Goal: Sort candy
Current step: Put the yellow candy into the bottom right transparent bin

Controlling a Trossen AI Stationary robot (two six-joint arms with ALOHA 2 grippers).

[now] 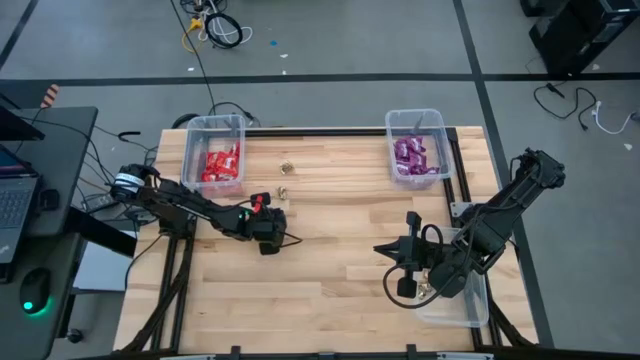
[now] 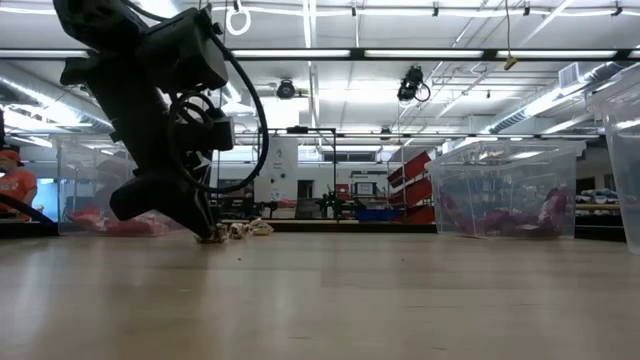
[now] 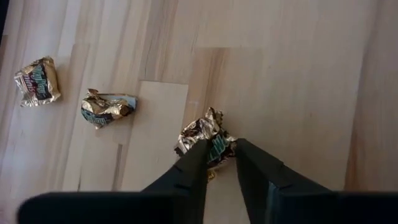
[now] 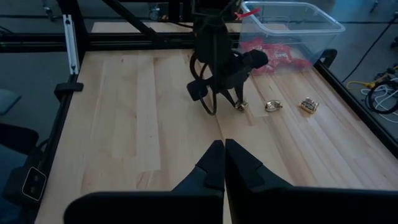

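Left wrist view: left gripper (image 3: 221,152) jaws, narrow, pinch the gold candy (image 3: 205,134) lying right between them; right gripper (image 4: 224,158) waits, jaws closed.

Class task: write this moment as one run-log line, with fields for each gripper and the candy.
left gripper: closing on gold candy on table | right gripper: shut, waiting | loose gold candies: two
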